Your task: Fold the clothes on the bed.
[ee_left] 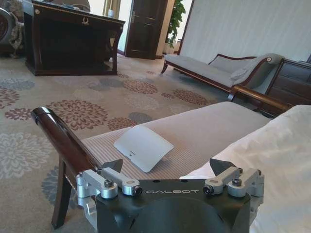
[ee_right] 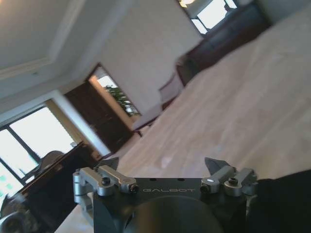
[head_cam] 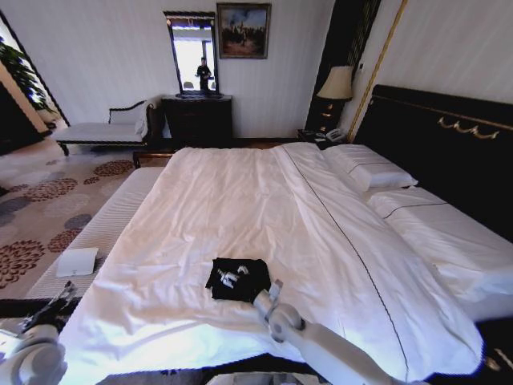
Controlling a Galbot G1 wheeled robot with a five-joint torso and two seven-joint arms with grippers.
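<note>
The clothes (head_cam: pixel 238 279) are one black T-shirt, lying as a small, roughly square bundle on the near part of the bed (head_cam: pixel 240 200). My right gripper (head_cam: pixel 276 287) hovers over the bundle. In the right wrist view this right gripper (ee_right: pixel 163 165) is open with nothing between its fingers, and black cloth (ee_right: pixel 284 204) shows beside it. Off the bed's near left corner, my left gripper (head_cam: pixel 61 297) hangs by the bench. The left wrist view shows the left gripper (ee_left: pixel 167 167) open and empty.
A striped bench (head_cam: pixel 104 228) runs along the bed's left side, with a flat white pad (ee_left: pixel 143 147) on it. Pillows (head_cam: pixel 373 172) and a black headboard (head_cam: pixel 433 128) are on the right. A chaise (head_cam: pixel 100 132), a dark dresser (head_cam: pixel 196 119) and a lamp (head_cam: pixel 337 83) stand far off.
</note>
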